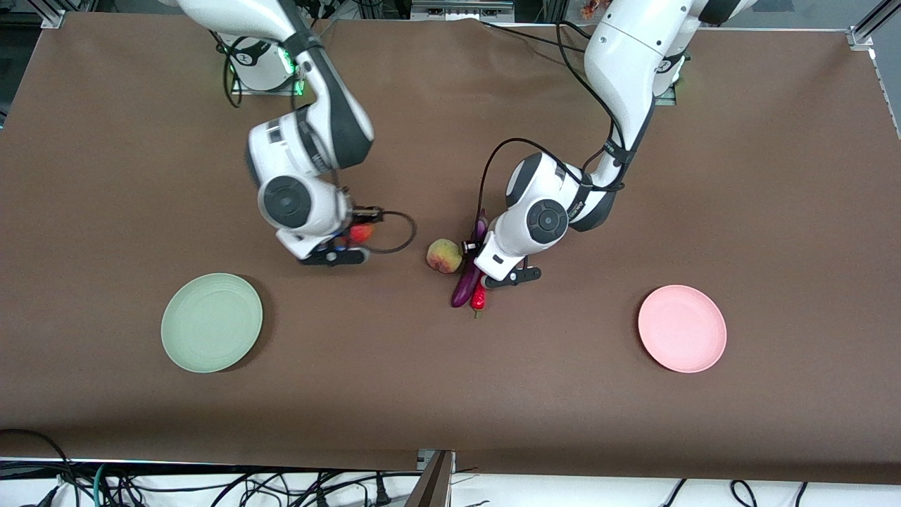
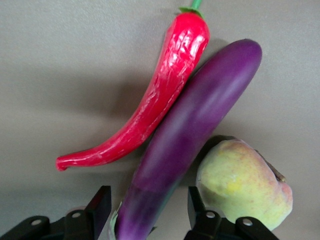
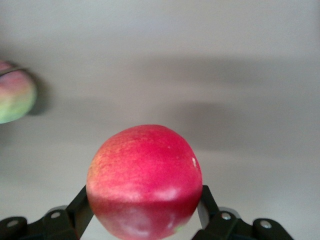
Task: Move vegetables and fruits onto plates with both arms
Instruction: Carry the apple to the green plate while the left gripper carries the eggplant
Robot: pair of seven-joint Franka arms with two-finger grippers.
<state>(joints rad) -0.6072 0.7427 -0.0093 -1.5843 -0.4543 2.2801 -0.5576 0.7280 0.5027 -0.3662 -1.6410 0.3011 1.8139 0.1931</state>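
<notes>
Mint green plate (image 1: pixel 211 322) on the worktop (image 1: pixel 450 394) toward the right arm's end, bare. Right gripper (image 3: pixel 145 212) jaws clamped on the red round fruit (image 3: pixel 144 181), over the worktop above that plate's side. Mid-worktop: peach (image 1: pixel 444 255), purple eggplant (image 2: pixel 192 135), red chili (image 2: pixel 150 100) lying together, chili touching eggplant. Left gripper (image 2: pixel 150 210) jaws part-open astride the eggplant's end, grip not closed. Pink plate (image 1: pixel 681 327) toward the left arm's end.
</notes>
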